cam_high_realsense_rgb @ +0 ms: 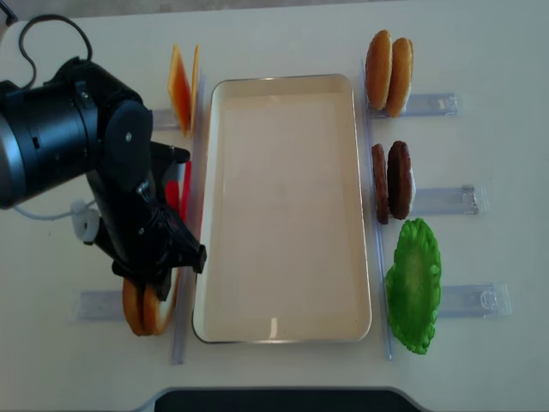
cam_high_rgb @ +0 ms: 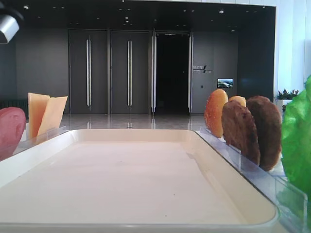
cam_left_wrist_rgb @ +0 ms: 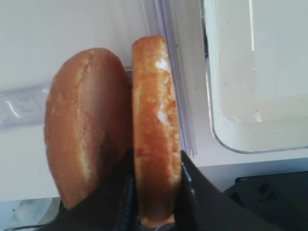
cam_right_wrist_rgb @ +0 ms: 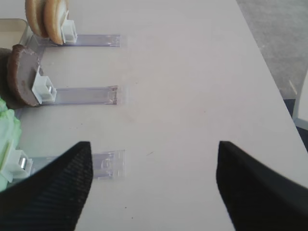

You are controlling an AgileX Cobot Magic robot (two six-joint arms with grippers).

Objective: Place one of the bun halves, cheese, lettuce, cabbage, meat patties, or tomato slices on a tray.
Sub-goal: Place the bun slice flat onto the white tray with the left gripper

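My left gripper (cam_left_wrist_rgb: 156, 155) is shut on a golden bun half (cam_left_wrist_rgb: 155, 110) standing on edge, one finger on each flat face. A second bun half (cam_left_wrist_rgb: 86, 125) leans just left of it. This pair (cam_high_realsense_rgb: 147, 305) sits in a rack off the cream tray's (cam_high_realsense_rgb: 283, 206) near-left corner, under the left arm. My right gripper (cam_right_wrist_rgb: 153, 145) is open over bare table with nothing between its fingers. To its left stand another pair of bun halves (cam_right_wrist_rgb: 48, 19), two meat patties (cam_right_wrist_rgb: 21, 74) and lettuce (cam_right_wrist_rgb: 7, 139).
Cheese slices (cam_high_realsense_rgb: 182, 86) and a red tomato slice (cam_high_realsense_rgb: 184, 193) stand left of the tray, the tomato partly hidden by the arm. Bun halves (cam_high_realsense_rgb: 389, 73), patties (cam_high_realsense_rgb: 392, 180) and lettuce (cam_high_realsense_rgb: 413, 283) line the right side in clear racks (cam_high_realsense_rgb: 446, 199).
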